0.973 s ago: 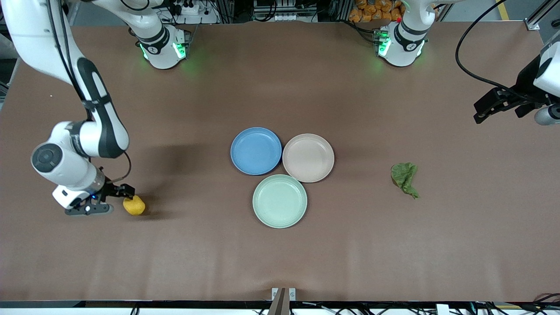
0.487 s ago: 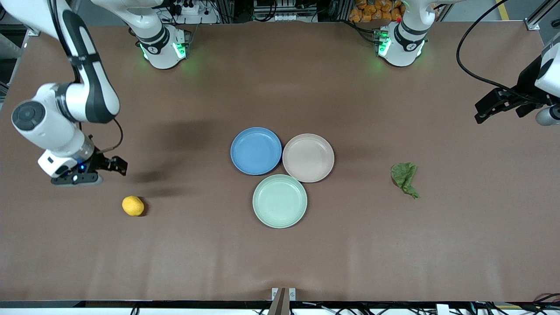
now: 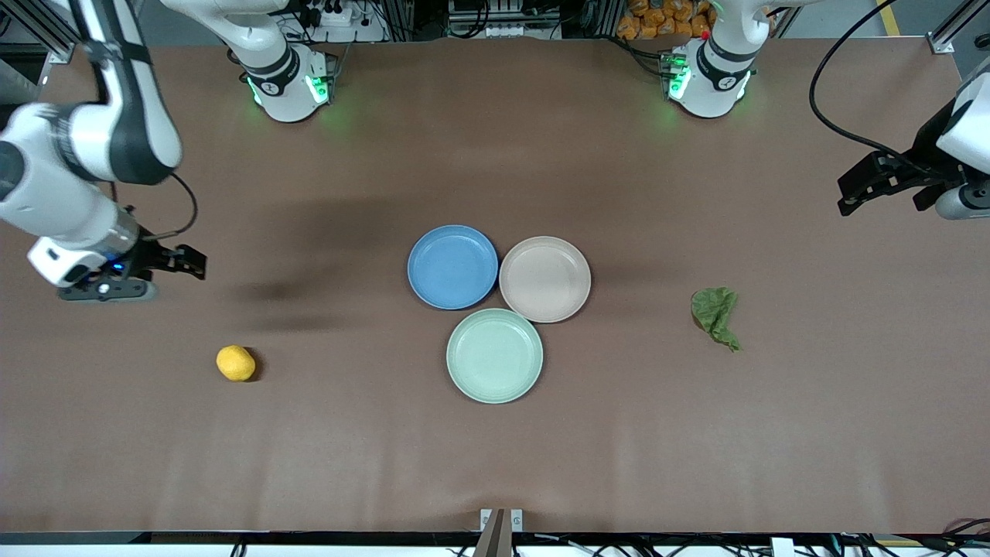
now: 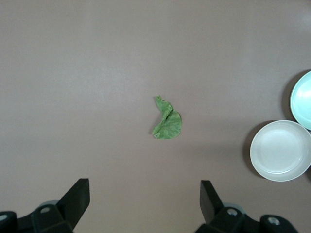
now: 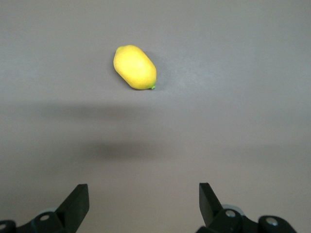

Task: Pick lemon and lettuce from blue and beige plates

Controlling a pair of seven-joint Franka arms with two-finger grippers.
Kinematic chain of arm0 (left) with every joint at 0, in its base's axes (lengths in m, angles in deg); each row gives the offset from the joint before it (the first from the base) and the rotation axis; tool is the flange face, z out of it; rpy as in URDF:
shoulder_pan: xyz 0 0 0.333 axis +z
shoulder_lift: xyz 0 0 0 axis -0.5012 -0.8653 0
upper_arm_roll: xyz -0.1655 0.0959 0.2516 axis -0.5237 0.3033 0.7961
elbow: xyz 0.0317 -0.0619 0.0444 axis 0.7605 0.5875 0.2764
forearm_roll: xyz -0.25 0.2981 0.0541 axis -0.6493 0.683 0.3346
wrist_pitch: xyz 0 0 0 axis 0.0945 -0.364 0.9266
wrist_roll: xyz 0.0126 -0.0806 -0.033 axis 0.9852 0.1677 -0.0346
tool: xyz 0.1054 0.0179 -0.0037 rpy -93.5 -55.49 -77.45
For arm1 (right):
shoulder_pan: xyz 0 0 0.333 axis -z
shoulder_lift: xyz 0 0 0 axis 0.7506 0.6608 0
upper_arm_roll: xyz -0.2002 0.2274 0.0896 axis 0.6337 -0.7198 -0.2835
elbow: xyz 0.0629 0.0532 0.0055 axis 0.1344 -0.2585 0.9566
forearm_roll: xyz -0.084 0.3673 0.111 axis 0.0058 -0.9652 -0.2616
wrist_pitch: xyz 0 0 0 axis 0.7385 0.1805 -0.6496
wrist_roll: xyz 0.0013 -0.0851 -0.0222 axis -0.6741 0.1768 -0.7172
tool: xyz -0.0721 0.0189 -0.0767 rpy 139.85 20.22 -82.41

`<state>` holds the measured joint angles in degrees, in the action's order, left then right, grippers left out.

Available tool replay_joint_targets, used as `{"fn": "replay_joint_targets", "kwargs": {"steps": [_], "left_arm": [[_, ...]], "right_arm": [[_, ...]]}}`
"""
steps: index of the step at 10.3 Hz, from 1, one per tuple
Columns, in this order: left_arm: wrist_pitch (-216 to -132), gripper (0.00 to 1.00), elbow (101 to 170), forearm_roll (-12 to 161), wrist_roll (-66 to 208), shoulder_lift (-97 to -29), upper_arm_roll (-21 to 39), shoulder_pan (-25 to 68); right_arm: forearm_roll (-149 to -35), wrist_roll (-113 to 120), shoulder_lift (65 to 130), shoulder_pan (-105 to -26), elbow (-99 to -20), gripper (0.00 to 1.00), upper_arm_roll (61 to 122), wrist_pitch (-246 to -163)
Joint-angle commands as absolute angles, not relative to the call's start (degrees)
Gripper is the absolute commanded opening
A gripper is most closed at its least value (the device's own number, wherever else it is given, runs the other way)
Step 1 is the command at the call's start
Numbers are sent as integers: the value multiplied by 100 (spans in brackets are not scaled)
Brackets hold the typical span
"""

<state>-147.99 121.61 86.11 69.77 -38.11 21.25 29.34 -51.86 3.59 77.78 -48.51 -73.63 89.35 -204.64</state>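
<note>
Front view: lemon [image 3: 235, 363] and lettuce [image 3: 715, 315] lie on the worktop [image 3: 495, 456] — plates empty. Right end effector [image 3: 179, 261] and left end effector [image 3: 866, 182] hover spread, empty. Lemon might roll if nudged.

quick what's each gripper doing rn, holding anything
Left gripper: open, empty, up over the table near the lettuce.
Right gripper: open, empty, up over the table near the lemon.

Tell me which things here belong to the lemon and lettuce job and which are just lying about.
Job: lemon, lettuce, blue plate, beige plate, right gripper, left gripper.
Lying about: green plate.
</note>
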Motion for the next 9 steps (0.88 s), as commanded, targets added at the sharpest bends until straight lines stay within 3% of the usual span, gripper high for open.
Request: {"fn": "replay_joint_targets", "kwargs": {"steps": [1,3,9], "left_arm": [[-14701,100,12213,8363,7166,-3733,2147,2912],[-14631,100,12213,8231,7166,-3724,2173,2929],[-14631,100,12213,8283,7166,-3724,2199,2920]], "right_arm": [[-5286,465,7766,-4802,-6180,100,8836,-18978],[-5383,639,7810,-4855,-5308,100,8845,-18035],[-5419,667,7266,-5040,-4821,100,8801,-17187]]}}
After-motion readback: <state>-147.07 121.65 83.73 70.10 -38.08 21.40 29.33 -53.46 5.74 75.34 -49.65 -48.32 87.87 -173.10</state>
